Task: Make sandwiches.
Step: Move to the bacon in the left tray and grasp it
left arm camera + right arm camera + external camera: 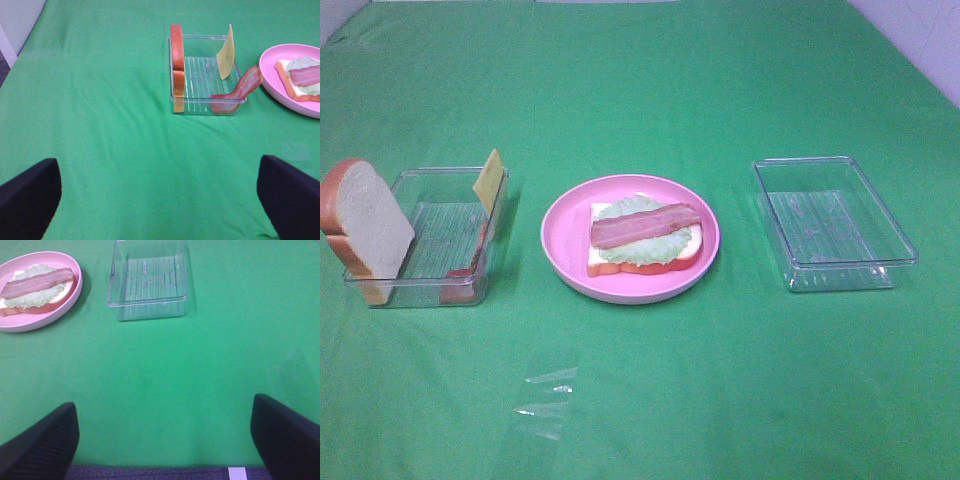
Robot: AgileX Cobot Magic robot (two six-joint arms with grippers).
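Note:
The sandwich (642, 238) lies open on the round pink plate (570, 262) in the middle: a white bread slice, pale green lettuce (672, 245) and a reddish bacon strip (645, 226) on top. In the left clear tray (440, 290) a bread slice (365, 225) leans on the outer wall, a yellow cheese square (489, 178) stands against the inner wall, and another bacon strip (240, 87) drapes over the rim. My left gripper (159, 190) is open, well short of that tray. My right gripper (164, 425) is open too, holding nothing, short of the plate (35, 322).
An empty clear tray (895, 255) stands right of the plate; the right wrist view shows it (147, 307) ahead of the right gripper. Green cloth covers the table. A faint glare patch (545, 400) lies on the cloth near the front.

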